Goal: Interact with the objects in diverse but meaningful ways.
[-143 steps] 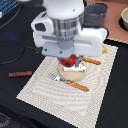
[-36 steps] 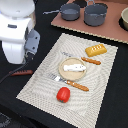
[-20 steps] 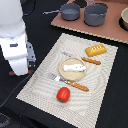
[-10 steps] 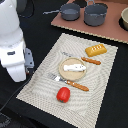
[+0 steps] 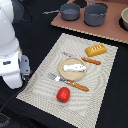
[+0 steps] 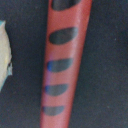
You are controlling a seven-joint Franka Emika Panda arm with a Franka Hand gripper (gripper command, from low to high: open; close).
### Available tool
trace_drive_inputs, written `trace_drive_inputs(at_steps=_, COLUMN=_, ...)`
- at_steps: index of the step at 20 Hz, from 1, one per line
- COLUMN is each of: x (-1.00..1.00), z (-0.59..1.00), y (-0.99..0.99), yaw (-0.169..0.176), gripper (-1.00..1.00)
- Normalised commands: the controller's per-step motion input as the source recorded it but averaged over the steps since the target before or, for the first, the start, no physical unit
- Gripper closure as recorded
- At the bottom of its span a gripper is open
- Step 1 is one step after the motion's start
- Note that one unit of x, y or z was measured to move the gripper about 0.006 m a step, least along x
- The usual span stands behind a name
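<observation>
1. We have the arm (image 5: 12, 55) low over the dark table off the placemat's (image 5: 107, 95) edge, at the exterior view's left. The wrist view is filled by a reddish stick with dark oval marks, the sausage stick (image 6: 64, 65), lying directly under the pincer on the dark surface. We judge we are poised there to pick it up.
2. We cannot tell whether the pincer is released or clenched: the wrist view shows a fingertip at most, and the arm's body hides it in the exterior view.
3. The other toy foods lie well apart from the pincer, out on the placemat. The red tomato (image 5: 63, 94) is the nearest of them. The white fish-like piece (image 5: 73, 66) sits beyond it, and the yellow bread loaf (image 5: 96, 49) is farthest.
4. The fish rests on a small round plate (image 5: 63, 73), the only holder on the mat with something in it. A fork (image 5: 54, 76) and an orange-handled knife (image 5: 77, 85) lie beside that plate, as at a place setting.
5. Two grey pots (image 5: 95, 14) stand on the brown board far from the pincer. We cannot make out anything inside them.
6. A pale edge (image 6: 4, 50) shows beside the stick in the wrist view. We take it for the pincer's fingertip.
</observation>
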Motion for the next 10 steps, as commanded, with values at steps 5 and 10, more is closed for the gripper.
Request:
trace_drive_inputs(at_steps=5, x=-0.14, z=-0.34, y=-0.01, yaw=0.0, gripper=1.0)
trace_drive_inputs(at_steps=10, x=-0.15, z=-0.32, y=-0.01, yaw=0.0, gripper=1.0)
